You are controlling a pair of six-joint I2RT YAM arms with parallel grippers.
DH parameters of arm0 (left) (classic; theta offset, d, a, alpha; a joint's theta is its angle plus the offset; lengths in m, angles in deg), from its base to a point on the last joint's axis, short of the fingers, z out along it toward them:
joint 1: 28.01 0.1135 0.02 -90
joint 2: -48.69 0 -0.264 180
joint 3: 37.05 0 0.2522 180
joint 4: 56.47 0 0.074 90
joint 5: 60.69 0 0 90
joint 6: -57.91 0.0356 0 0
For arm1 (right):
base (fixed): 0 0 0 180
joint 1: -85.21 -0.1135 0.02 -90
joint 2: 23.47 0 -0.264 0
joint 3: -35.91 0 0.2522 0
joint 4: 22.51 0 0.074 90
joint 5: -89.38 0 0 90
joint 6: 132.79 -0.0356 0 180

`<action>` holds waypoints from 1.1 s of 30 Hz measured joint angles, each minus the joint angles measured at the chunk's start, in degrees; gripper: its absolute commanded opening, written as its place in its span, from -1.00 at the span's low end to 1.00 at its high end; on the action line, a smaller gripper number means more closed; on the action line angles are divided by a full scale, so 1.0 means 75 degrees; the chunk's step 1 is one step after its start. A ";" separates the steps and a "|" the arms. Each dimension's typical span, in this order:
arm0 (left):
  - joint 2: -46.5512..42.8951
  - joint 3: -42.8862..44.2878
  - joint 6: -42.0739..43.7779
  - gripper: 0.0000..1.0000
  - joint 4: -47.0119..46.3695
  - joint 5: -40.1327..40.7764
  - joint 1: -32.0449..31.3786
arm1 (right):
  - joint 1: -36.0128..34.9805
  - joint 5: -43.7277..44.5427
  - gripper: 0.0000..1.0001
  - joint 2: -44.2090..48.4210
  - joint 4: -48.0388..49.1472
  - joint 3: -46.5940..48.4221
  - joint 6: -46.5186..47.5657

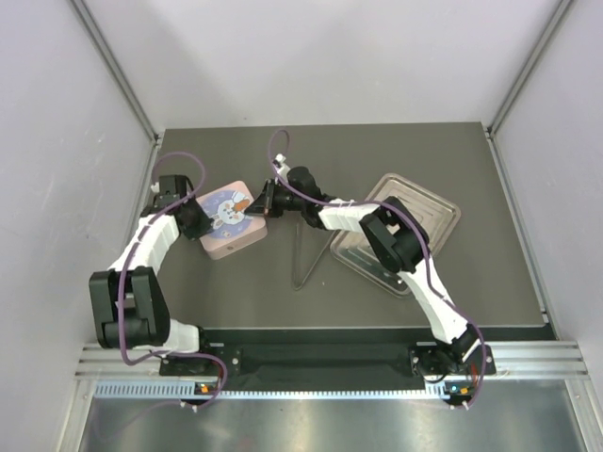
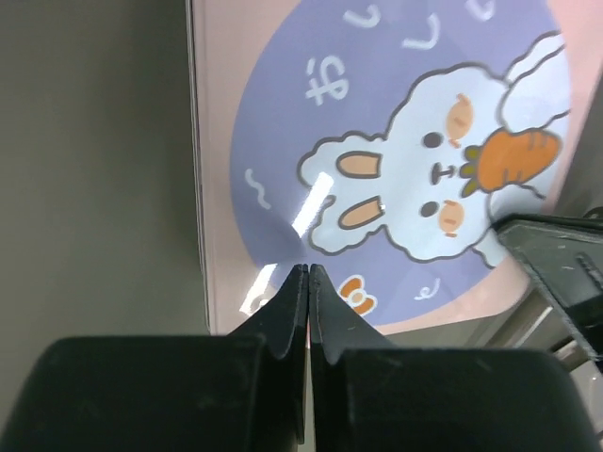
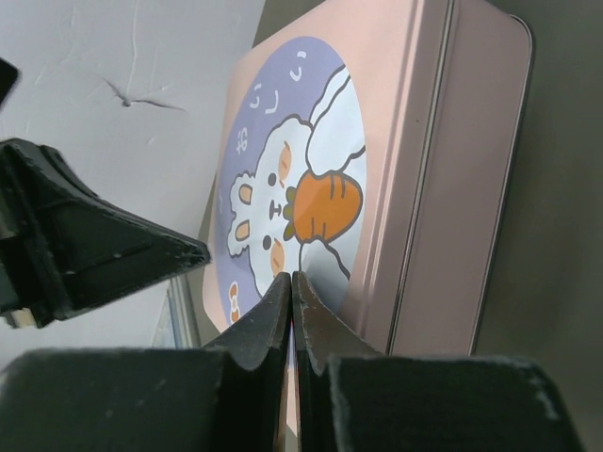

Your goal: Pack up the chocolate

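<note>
Top external view shows a pink tin (image 1: 229, 219) with rounded corners sitting shut on the dark matte counter (image 1: 330, 151), with one arm at each side of it. The left fingers (image 2: 287, 301) are pressed together with nothing between them, their tips over the near edge of the lid. The right fingers (image 3: 273, 311) are also together and empty, poised at the opposite edge, where the lid meets the wall of the tin.

We read this bracketing from both sides as a way to steady the tin while the lid is seated or pressed. That is our judgement, and we cannot tell whether either tip actually touches the metal.

The lid is glossy and catches a streak of light. It is printed with a lilac circle, a pale rabbit and an orange carrot. The walls are smooth painted metal with a visible seam.

We see no chocolate in any view, so we suppose it lies inside the shut tin.

To the right, a shallow ridged tray (image 1: 438, 212) and thin V-shaped tongs (image 1: 306, 259) lie apart from the tin.
</note>
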 measured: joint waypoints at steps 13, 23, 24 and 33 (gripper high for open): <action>-0.0691 0.1897 0.0656 -0.67 0.0134 -0.0828 -0.0332 | 0.0070 0.1035 -0.57 0.2518 -0.2049 -0.1489 0.1786; 0.0988 0.2970 0.1148 -0.61 -0.0268 -0.0851 -0.2154 | 0.0102 0.2361 0.99 0.6980 -0.2798 -0.4401 0.3284; 0.1329 0.3069 0.1198 -0.61 -0.0289 -0.0831 -0.2238 | 0.0105 0.2419 0.99 0.7198 -0.2812 -0.4605 0.3401; 0.4255 0.4692 0.1664 -0.67 -0.0064 0.0131 -0.2457 | 0.0108 0.2597 1.00 0.7644 -0.3203 -0.5488 0.3617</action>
